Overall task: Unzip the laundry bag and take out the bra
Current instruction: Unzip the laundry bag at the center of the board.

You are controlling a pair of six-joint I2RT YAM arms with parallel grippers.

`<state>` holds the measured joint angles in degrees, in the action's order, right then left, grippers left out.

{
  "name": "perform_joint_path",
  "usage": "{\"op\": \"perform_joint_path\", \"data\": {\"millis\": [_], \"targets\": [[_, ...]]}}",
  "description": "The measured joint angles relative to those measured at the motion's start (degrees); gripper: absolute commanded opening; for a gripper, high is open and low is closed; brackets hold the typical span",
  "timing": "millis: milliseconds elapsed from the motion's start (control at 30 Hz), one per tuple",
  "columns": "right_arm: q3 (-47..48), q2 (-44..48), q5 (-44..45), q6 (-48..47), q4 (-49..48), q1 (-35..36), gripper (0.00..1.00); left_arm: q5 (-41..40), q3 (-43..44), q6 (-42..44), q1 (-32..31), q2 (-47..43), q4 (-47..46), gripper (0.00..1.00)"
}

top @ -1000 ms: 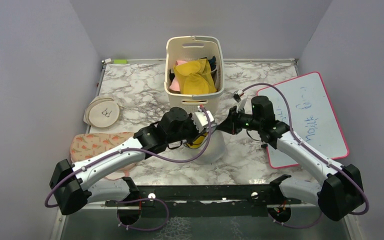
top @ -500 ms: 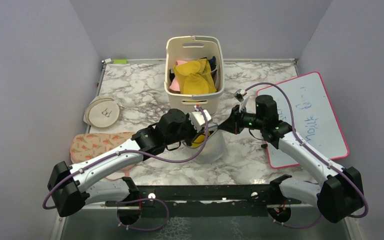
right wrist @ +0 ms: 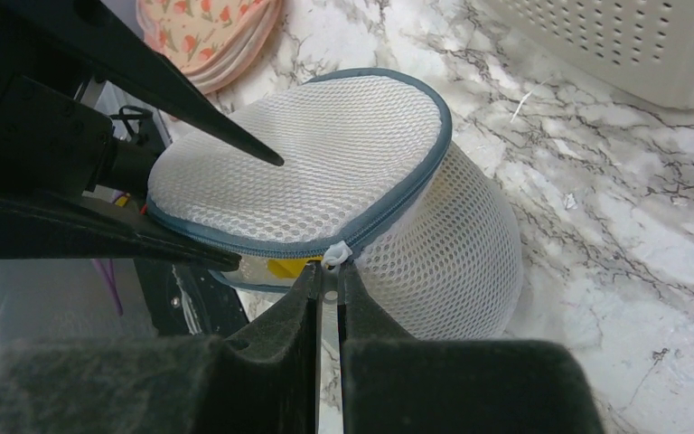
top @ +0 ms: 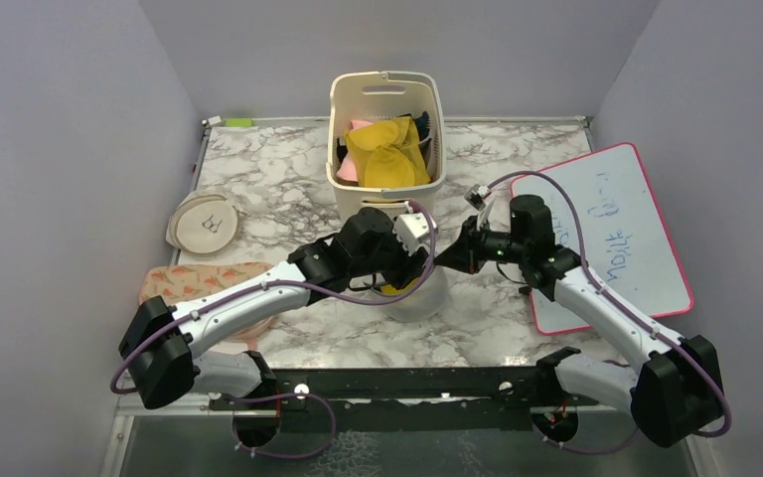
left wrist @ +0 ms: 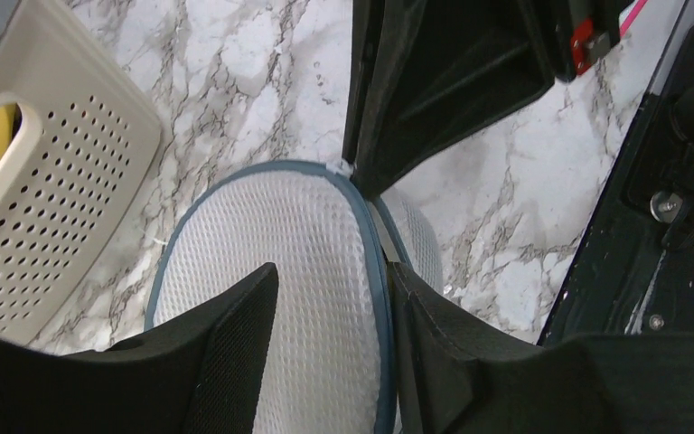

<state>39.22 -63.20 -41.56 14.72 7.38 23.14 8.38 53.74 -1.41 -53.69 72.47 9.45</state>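
Marble-patterned tabletop [top: 278,169] fills the floor of a grey-walled booth, and two arms reach in over it toward one round drum-shaped white mesh laundry bag with blue-grey zip trim [right wrist: 325,163], which sits near the middle, just in front of one cream perforated plastic basket [top: 387,204]. One bright yellow cloth [top: 387,154] and one pink cloth [top: 350,171] lie in the basket. The left gripper [left wrist: 330,271] hangs over the bag's mesh lid with its two fingers spread apart, the trimmed rim running between them and nothing grasped. The right gripper [right wrist: 327,271] is pinched tight on the one small white zip pull [right wrist: 334,255] at the lid's edge. Left of the pull the zip gapes, showing a strip of yellow inside; the rest of the contents cannot be made out. One flat beige round pouch with a dark emblem [top: 206,223] and one peach floral-printed pad [top: 189,281] lie at the left, and one pink-framed whiteboard [top: 606,229] lies at the right.
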Motion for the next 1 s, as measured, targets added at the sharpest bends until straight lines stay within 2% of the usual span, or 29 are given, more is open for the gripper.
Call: {"op": "perform_joint_path", "data": {"millis": [333, 433, 567, 633, 733, 1000], "targets": [[-0.9, 0.5, -1.5, 0.1, -0.3, 0.0, 0.01, 1.3, 4.3, -0.4, 0.0, 5.5, -1.3, 0.4], [-0.9, 0.7, -1.6, 0.1, -0.4, 0.0, 0.01, 1.3, 4.3, -0.3, 0.0, 6.2, -1.2, 0.31], [-0.9, 0.7, -1.6, 0.1, -0.4, 0.0, 0.01, 1.3, 4.8, 0.0, 0.0, 6.5, -1.2, 0.09], [-0.9, 0.7, -1.6, 0.1, -0.3, 0.0, 0.01, 1.3, 5.0, 0.3, 0.0, 6.6, -1.2, 0.04], [-0.9, 0.7, -0.9, 0.2, 0.1, 0.0, 0.01, 1.2, 5.1, 1.1, 0.0, 6.6, -1.0, 0.0], [1.6, 0.5, 3.6, 1.1, 3.8, 0.0, 0.01, -0.3, 4.0, 5.4, -0.8, 3.3, -0.8, 0.0]]}}
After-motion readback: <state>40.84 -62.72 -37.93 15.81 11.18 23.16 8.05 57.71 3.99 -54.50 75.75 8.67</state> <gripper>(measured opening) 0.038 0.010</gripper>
